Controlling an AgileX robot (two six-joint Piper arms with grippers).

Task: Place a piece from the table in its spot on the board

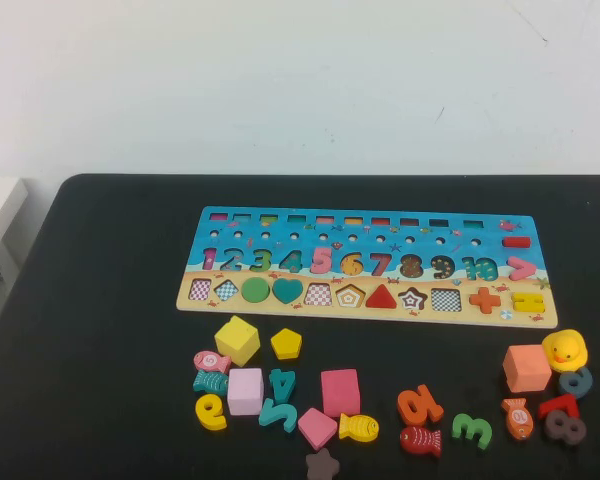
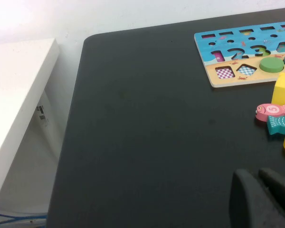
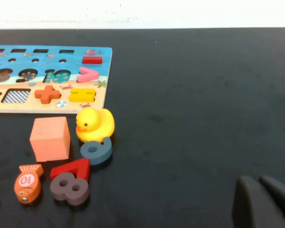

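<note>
The yellow pentagon point(image 1: 286, 343), at six o'clock from the board point(image 1: 230, 222), should be gripped by its flat edges. The left gripper point(image 2: 261, 199), at the table's point(image 2: 142, 123) nine o'clock side, is shut and empty. The right gripper point(image 3: 263, 202) hangs at three o'clock, seemingly closed, nothing held.

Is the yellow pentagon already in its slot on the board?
No, the pentagon lies on the table below the board, beside the yellow cube, and the pentagon slot is empty.

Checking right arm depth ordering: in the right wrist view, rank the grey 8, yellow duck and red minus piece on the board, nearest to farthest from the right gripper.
Right gripper, fingers together, hangs well above bare table.
1. Grey 8, loose on the table, nearest.
2. Yellow duck, just off the board's near edge.
3. Red minus piece, seated in the board, farthest.
</note>
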